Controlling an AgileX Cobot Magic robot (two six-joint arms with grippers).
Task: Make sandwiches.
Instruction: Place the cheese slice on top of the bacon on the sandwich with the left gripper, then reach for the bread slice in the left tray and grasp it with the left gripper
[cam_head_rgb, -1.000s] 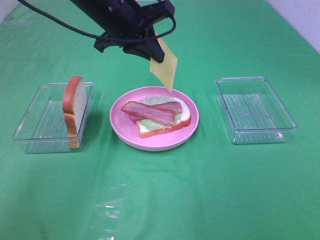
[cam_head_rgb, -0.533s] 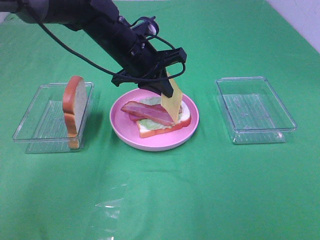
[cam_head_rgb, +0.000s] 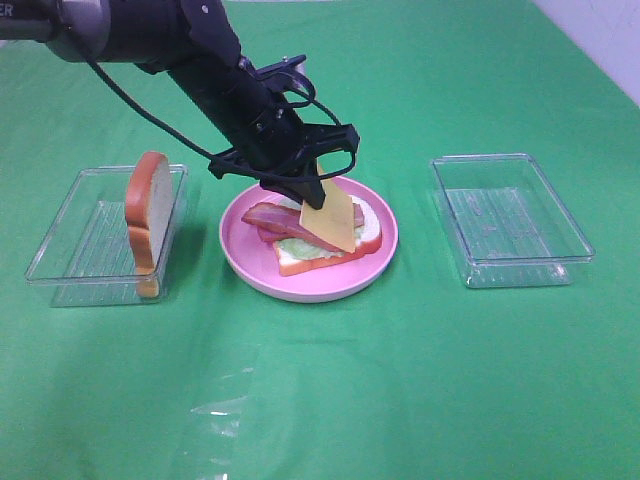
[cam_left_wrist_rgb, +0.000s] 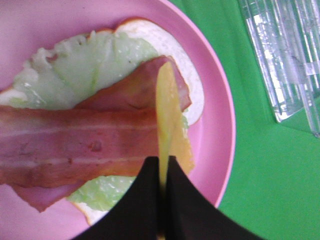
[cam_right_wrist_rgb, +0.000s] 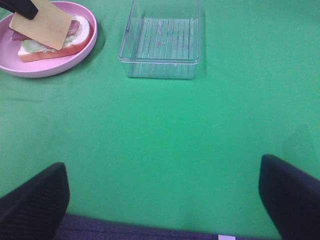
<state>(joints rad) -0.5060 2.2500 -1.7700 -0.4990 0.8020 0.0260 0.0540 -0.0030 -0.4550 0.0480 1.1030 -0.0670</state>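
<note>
Left gripper (cam_head_rgb: 305, 195) pinches yellow cheese square (cam_head_rgb: 331, 221) by its upper edge, jaws closed on it; cheese tilted, its lower corner on the bacon strips (cam_head_rgb: 285, 221); open sandwich (cam_head_rgb: 322, 250) of bread and lettuce (cam_left_wrist_rgb: 85, 62) sits on pink plate (cam_head_rgb: 250, 268); spare bread slice (cam_head_rgb: 148, 212) upright in left tray (cam_head_rgb: 70, 262); right gripper (cam_right_wrist_rgb: 160, 200) jaws wide apart, holding nothing.

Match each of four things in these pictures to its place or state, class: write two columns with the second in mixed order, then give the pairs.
Things
1. yellow cheese square
2. upright white bread slice with orange-brown crust
3. reddish-brown bacon strips
4. round pink plate

Places or states
A. standing on edge in the clear plastic tray on the left
B. pinched in the left gripper
C. lying on pale green lettuce
D. under the open sandwich

Pairs: 1-B, 2-A, 3-C, 4-D
</note>
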